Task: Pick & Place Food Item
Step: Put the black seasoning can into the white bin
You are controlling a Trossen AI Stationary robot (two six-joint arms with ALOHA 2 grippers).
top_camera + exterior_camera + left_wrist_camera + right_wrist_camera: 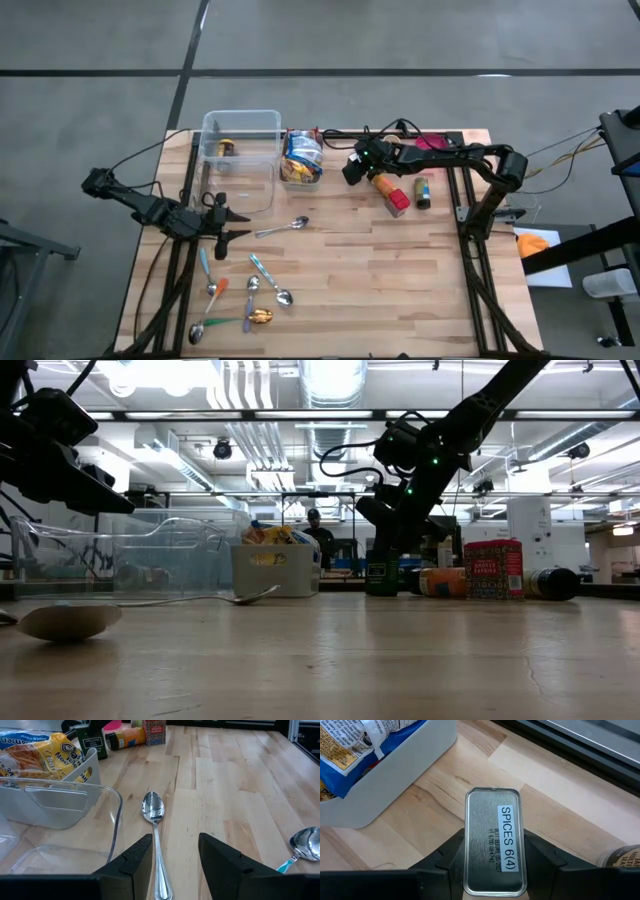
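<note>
A dark green spice tin (380,575) with a silvery end face (495,840) stands upright on the table, right of the white bin of noodle packs (302,158). My right gripper (352,168) is shut on it from above. At the table's left, my left gripper (175,855) hangs open beside the clear plastic container (240,160), its fingers pointing along a steel spoon (154,815) that lies on the wood; it touches nothing. My right gripper pinches the tin between its two fingers (445,860), which lie on the long edges of its upper end (470,845). They come slanting down from the table's right. The tin stays upright, its bottom (380,593) seemingly on the table.
An orange jar (383,185), a red box (398,203) and a small dark jar (423,190) lie just right of the tin. Several spoons (250,295) are scattered at the near left. A small jar (226,148) sits inside the clear container. Bare wood fills the near right.
</note>
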